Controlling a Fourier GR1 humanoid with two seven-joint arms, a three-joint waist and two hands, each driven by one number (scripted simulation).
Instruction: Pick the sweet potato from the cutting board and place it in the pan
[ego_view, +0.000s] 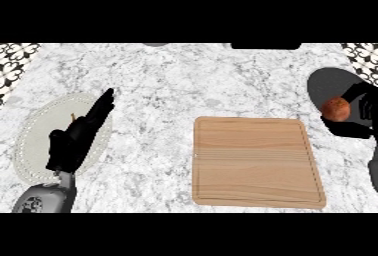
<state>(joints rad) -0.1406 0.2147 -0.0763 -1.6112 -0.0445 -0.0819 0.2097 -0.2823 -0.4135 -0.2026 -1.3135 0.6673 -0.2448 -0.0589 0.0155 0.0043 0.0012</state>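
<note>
Two hands show in the head view, and only one of them is at work. At the right edge of the frame the right hand (363, 107) has its fingers curled about the sweet potato (337, 108), carrying it over the dark pan (327, 80) in the upper right corner. From where I stand it looks lifted above the pan's floor and not yet set down, though I cannot be sure of the gap. That hold makes sense: the thing is round and would roll, so the hand wraps it until it is over the pan.

Centre right lies the wooden cutting board (255, 162), flat on the marble table (162, 75), and the sweet potato is no longer on it. So the picking part looks done and the placing is what remains.

Over on the left, the left hand (76, 136) rests with fingers straight, pointing toward the upper part of the frame, above a pale round plate (29, 145). It holds nothing, parked well apart from the pan, out of the other arm's way.
</note>
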